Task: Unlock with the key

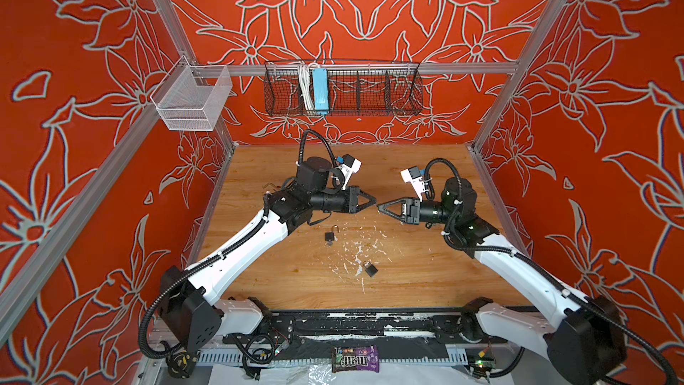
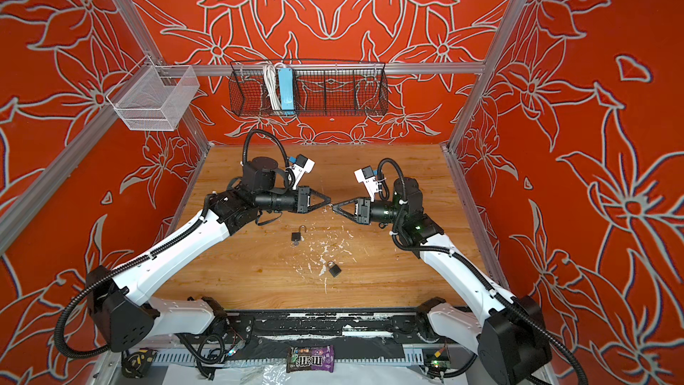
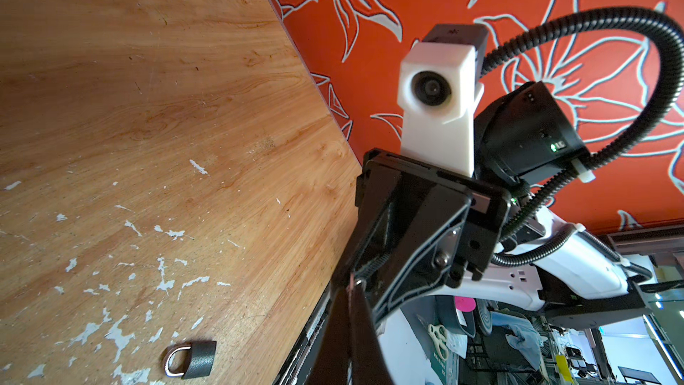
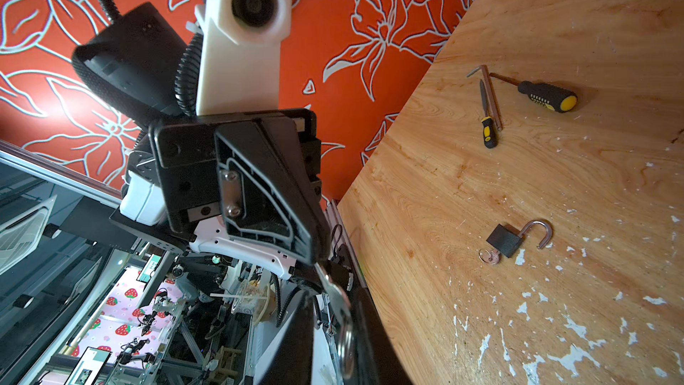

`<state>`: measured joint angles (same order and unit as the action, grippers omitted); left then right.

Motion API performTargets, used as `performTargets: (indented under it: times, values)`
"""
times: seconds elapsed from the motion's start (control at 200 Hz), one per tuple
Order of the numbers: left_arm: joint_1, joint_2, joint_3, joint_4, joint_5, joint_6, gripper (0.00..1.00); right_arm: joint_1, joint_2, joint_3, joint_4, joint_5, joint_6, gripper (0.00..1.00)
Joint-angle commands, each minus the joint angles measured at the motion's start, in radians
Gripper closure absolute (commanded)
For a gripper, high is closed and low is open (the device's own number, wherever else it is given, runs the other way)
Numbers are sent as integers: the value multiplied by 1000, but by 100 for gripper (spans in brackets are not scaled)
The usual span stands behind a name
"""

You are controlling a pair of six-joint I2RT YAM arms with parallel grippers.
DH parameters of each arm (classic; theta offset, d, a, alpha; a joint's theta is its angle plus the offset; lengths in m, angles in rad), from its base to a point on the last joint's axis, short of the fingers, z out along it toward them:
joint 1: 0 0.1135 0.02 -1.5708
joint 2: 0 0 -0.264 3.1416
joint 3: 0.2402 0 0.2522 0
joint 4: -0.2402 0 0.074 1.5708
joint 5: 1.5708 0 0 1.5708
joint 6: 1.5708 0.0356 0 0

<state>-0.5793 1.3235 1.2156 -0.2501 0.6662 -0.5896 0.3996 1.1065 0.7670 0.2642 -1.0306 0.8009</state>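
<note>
One key hung mid-air over the table, one end pinched in the left gripper, which met the right gripper tip to tip. A handover, surely, for a better inserting grip! Right's jaws flanked it; biting or not, couldn't tell. Shut padlock lay below.

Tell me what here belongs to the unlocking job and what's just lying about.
Job: key, held in the air; shut padlock; open padlock.
Lying about: big screwdriver, small screwdriver, hex key, candy bag, black basket, blue power strip.
</note>
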Motion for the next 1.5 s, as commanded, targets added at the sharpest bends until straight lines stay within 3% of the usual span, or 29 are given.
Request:
performTargets:
  times: [0.0, 0.255, 0.52, 0.711, 0.846, 0.916, 1.031, 1.231, 1.406, 1.496]
  values:
    - [9, 2, 23, -7, 18, 16, 100, -9, 7, 1, 52, -36, 16, 81]
    - [10, 11, 28, 1, 27, 13, 100, -8, 28, 2, 87, -63, 36, 85]
    - [12, 17, 33, 2, 32, 14, 100, -10, 26, -1, 99, -61, 42, 100]
    - [16, 26, 41, 10, 53, 6, 100, -11, 14, -2, 75, -45, 26, 100]
    - [16, 15, 37, 26, 43, -21, 58, -23, -3, -17, 37, -24, 17, 100]
    - [16, -6, 27, 20, 0, -50, 39, -34, -17, -27, 12, -10, 12, 100]
    - [15, -66, -42, 21, -100, -138, 28, -47, -49, -37, -95, 46, -25, 100]
    - [-66, -177, -186, -60, -387, -322, 25, -68, -114, -73, -302, 179, -99, 100]
    - [-218, -164, -232, -191, -620, -482, 24, -74, -147, -117, -440, 276, -131, 100]
    - [-282, -116, -213, -266, -680, -543, 24, -78, -157, -134, -497, 321, -148, 100]
